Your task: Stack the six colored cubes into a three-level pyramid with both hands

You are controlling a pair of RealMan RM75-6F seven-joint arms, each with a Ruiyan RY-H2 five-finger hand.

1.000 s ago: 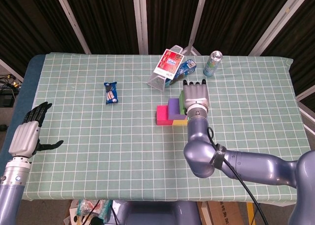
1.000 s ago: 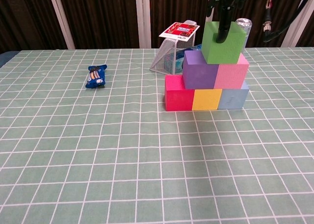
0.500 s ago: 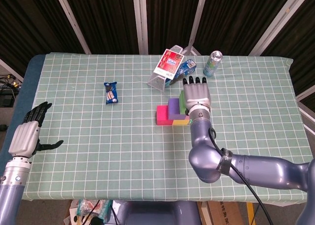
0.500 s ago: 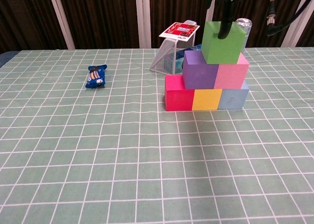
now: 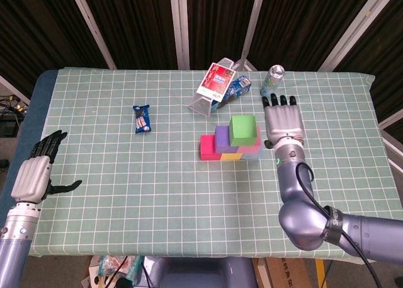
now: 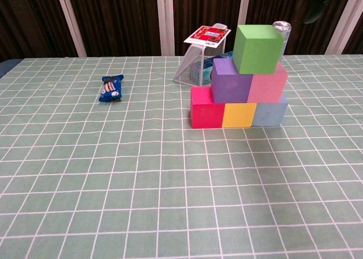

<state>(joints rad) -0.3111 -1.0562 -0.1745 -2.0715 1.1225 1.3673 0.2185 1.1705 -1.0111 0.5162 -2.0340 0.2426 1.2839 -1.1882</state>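
We found the pyramid complete on the green checked tablecloth (image 6: 113,174). Its bottom row ran magenta foam cube (image 6: 206,107), yellow foam cube (image 6: 238,114) and pale blue foam cube (image 6: 269,113), all touching. Above them sat the purple foam cube (image 6: 231,80) and the pink foam cube (image 6: 266,84), and the green foam cube (image 6: 258,48) crowned those two, turned slightly askew. Our right hand (image 5: 284,122) hovered just right of the stack, fingers straight and apart, holding nothing. Our left hand (image 5: 38,171) waited far to the stack's left, also spread and empty. We judged all six cubes placed, with perhaps only straightening the green cube left.
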